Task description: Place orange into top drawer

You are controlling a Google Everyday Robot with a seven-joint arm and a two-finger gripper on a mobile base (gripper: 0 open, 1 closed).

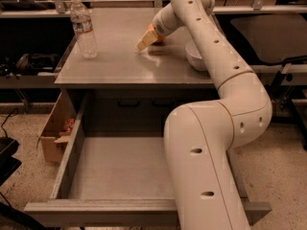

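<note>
This looks like a robotics lab or workshop, not a home. A big white robot arm [218, 128] reaches over a plain grey metal surface [115, 63], its tool [144, 43] low over the far part. The top drawer [120, 169] stands pulled out beneath. The hard floor [278, 176] is speckled, with a cardboard box [53, 133] at the left, and metal rails [115, 3] run behind.

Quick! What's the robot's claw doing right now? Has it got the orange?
Gripper: down at the tabletop, right against the orange; whether it is open, closed or holding the orange cannot be told.
</note>
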